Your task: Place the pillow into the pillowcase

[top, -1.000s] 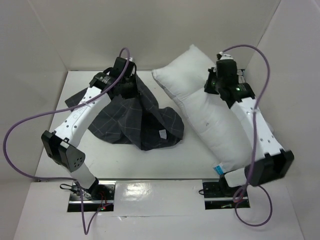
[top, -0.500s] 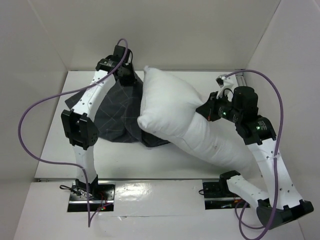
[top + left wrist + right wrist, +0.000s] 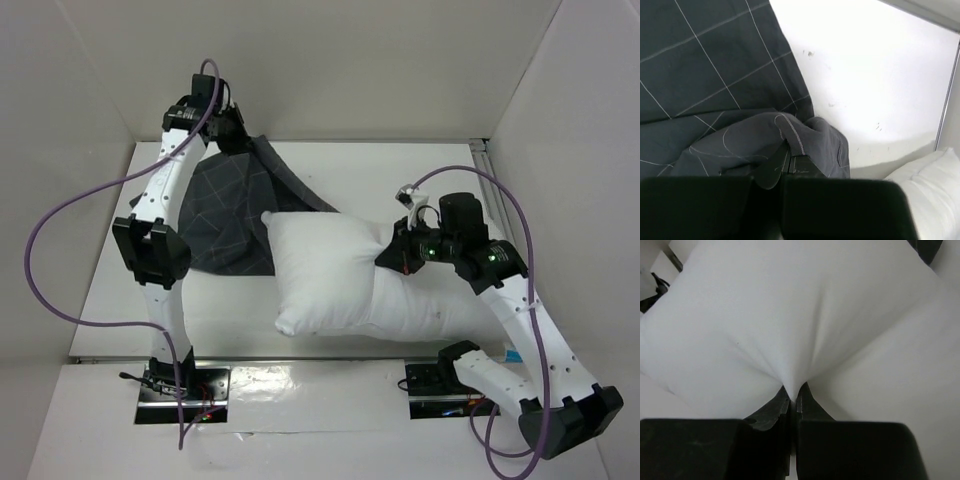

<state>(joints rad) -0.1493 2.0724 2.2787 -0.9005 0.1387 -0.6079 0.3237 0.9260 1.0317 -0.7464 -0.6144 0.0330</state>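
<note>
The white pillow (image 3: pixel 340 285) lies across the table's middle, its left end overlapping the edge of the dark grey checked pillowcase (image 3: pixel 225 215). My right gripper (image 3: pixel 392 255) is shut on a pinch of the pillow (image 3: pixel 790 330) at its upper right side. High at the back left, my left gripper (image 3: pixel 238 140) is shut on a bunched hem of the pillowcase (image 3: pixel 800 135), so the cloth hangs down from it in a slanted sheet. In the left wrist view the pillow's corner (image 3: pixel 930 185) shows at lower right.
White walls enclose the table at the back (image 3: pixel 330 70) and on both sides. A metal rail (image 3: pixel 487 160) runs along the right wall. Purple cables loop from both arms, one far out to the left (image 3: pixel 45 260).
The right arm has dragged the pillow leftward and toward the near edge, turning it flat across the middle. The left arm has drawn the pillowcase hem farther back.
</note>
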